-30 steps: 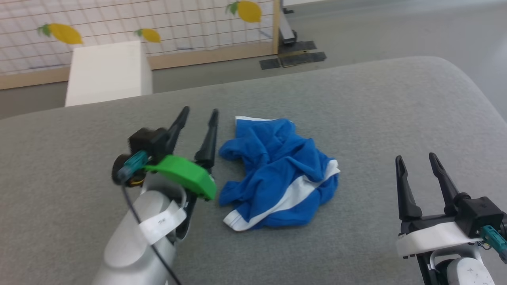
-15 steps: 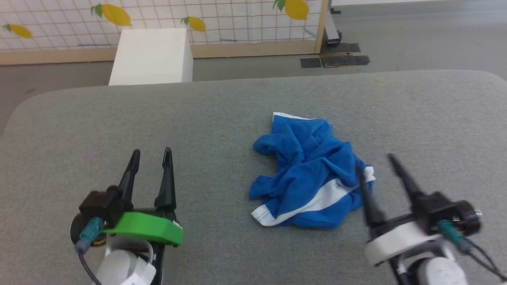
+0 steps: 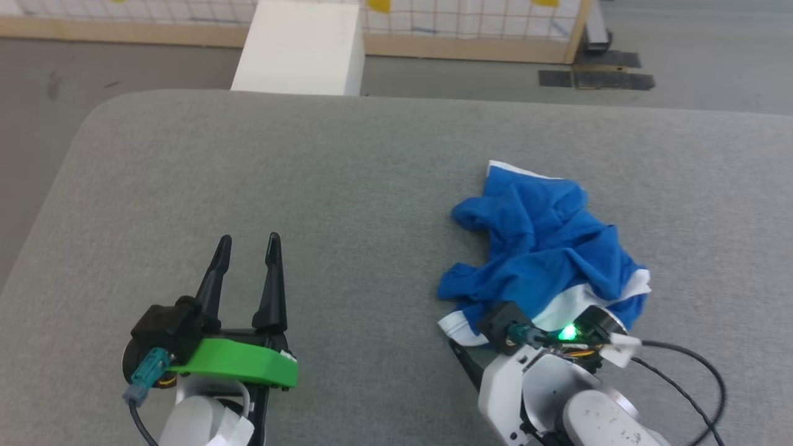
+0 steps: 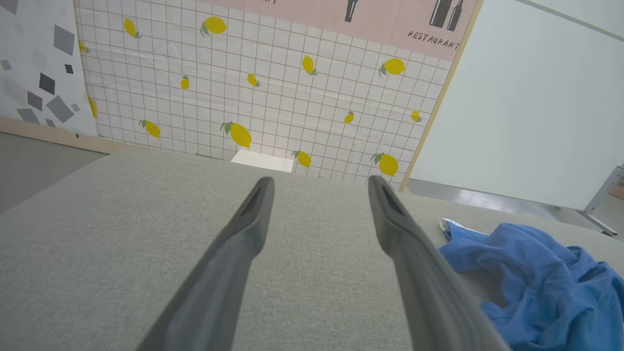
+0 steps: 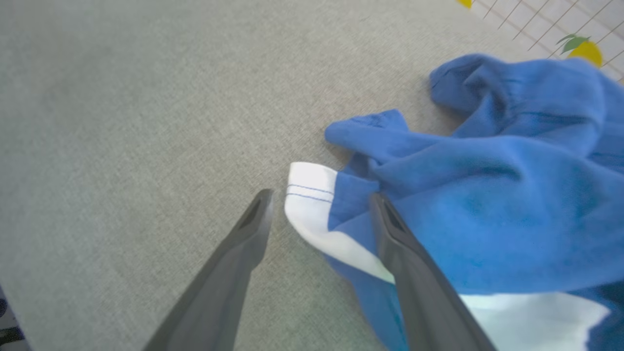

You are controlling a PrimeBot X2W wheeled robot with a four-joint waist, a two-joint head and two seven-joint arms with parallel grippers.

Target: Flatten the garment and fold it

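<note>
A crumpled blue garment [image 3: 545, 248] with a white stripe lies in a loose heap on the right half of a grey fabric-covered bench [image 3: 310, 173]. The right tool [image 5: 321, 195], its two dark fingers spread wide, points down at the heap's near edge and straddles a white hem corner [image 5: 309, 195]. One finger is over bare bench and the other over blue cloth; whether either touches the fabric cannot be told. The left tool [image 3: 249, 238], equally wide and holding nothing, sits well apart from the garment over the bench's left half, fingers pointing away from the robot. Beyond the bench stand a white box [image 3: 297, 46] and a lemon-print panel [image 4: 268, 87].
</note>
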